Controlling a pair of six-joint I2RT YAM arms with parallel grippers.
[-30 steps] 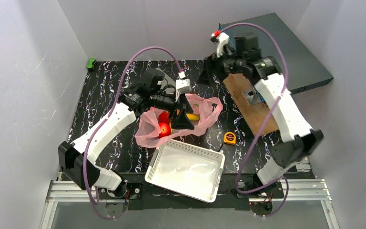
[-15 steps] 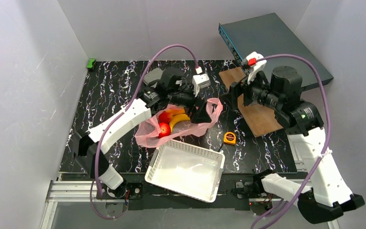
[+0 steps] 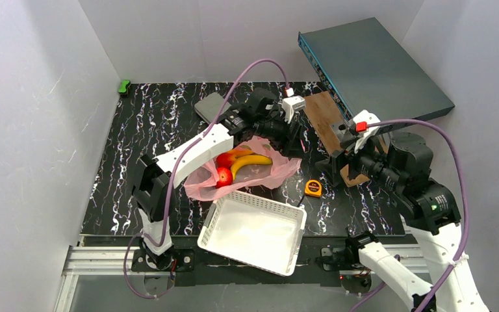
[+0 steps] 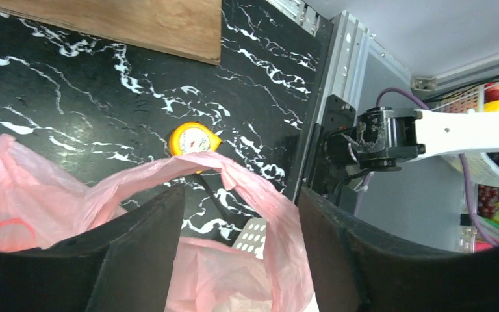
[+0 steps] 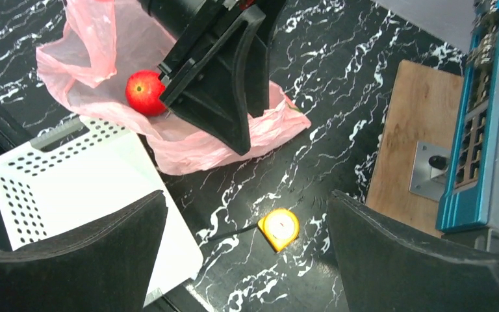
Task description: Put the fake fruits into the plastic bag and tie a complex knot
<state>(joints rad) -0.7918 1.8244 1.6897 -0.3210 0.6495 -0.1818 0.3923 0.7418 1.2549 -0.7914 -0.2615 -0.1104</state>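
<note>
The pink plastic bag (image 3: 269,174) lies open on the black marbled table. Inside it show the banana (image 3: 250,161), the red apple (image 3: 225,177), a second red fruit (image 3: 223,159) and a bit of the orange mango (image 3: 238,153). My left gripper (image 3: 292,140) is open at the bag's right end. In the left wrist view (image 4: 240,247) a pink handle loop (image 4: 188,164) arches between its spread fingers. My right gripper (image 3: 338,172) is open and empty, hovering right of the bag; in the right wrist view (image 5: 247,253) it hangs above the tape measure (image 5: 279,228). No knot shows.
A white lattice basket (image 3: 217,224) stands just in front of the bag. The yellow-orange tape measure (image 3: 312,188) lies right of the bag. A wooden board (image 3: 325,120) and a dark flat box (image 3: 377,65) are at the back right. A grey block (image 3: 208,106) lies at the back.
My left gripper has moved right across the bag to its right end, uncovering the fruits. My right arm has swung from the back toward the front, now beside the tape measure.
</note>
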